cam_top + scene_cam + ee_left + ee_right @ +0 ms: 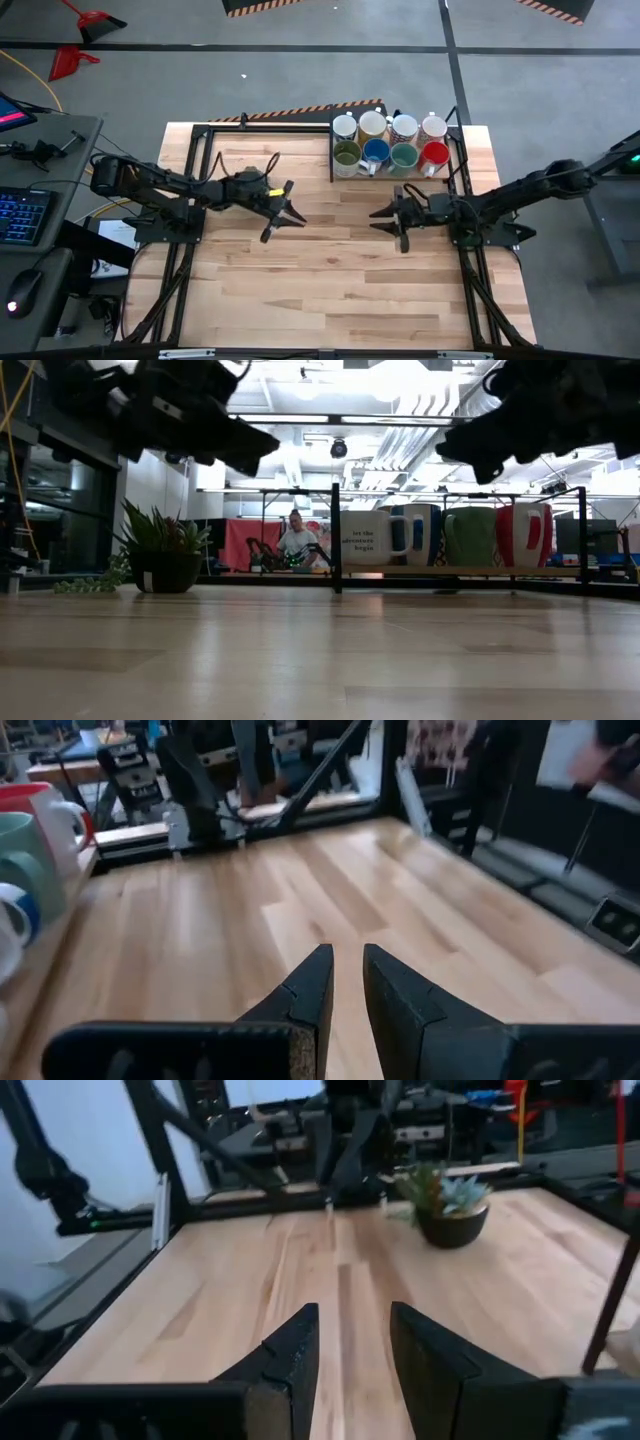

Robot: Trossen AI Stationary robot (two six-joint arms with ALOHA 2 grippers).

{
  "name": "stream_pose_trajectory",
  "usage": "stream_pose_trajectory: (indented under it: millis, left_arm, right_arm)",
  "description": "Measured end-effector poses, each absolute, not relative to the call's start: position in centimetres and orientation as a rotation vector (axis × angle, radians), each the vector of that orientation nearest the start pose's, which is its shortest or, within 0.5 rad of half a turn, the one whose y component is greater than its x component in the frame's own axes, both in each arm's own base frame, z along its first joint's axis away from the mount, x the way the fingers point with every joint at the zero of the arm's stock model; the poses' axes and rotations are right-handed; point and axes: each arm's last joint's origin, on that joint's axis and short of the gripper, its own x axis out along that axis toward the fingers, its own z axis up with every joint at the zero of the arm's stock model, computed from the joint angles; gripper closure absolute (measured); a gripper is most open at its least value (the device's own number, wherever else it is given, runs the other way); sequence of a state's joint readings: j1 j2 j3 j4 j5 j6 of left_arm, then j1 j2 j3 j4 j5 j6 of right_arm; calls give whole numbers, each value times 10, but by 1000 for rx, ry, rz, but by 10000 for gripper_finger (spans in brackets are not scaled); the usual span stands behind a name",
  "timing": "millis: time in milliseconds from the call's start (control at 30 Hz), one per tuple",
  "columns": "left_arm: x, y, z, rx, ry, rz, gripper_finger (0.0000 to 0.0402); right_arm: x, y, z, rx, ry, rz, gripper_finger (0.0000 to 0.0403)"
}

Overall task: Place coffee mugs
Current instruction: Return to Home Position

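My left gripper (285, 226) hovers at nine o'clock, jaws narrowly parted; my right gripper (384, 222) at three, jaws wider. Open worktop (320, 300) lies between. The coffee mugs (390, 143), eight I think, fill the shelf (461, 160) at the one o'clock edge.

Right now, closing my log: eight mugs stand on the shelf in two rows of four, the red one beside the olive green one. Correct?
No. The high view shows the red mug beside the teal green mug; the olive green mug is at that row's other end. Eight on the shelf, two rows of four, is right.
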State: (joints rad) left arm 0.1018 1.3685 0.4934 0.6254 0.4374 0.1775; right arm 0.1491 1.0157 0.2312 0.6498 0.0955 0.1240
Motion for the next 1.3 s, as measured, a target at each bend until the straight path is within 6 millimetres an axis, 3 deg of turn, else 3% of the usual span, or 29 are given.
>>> stream_pose_trajectory:
  millis: [200,500,700,1100,1300]
  left_arm:
    - [245,2,175,51,151,-334,351]
    - [245,-10,177,65,117,-279,351]
    - [246,-12,179,54,95,-281,351]
    - [246,-12,179,9,107,-275,351]
    - [246,-13,178,-55,127,-274,351]
  right_arm:
    - [186,35,177,82,173,76,295]
    - [185,36,170,-9,231,69,295]
    - [188,36,160,-25,242,81,295]
    - [161,32,133,49,152,108,295]
    - [160,31,131,19,166,109,295]
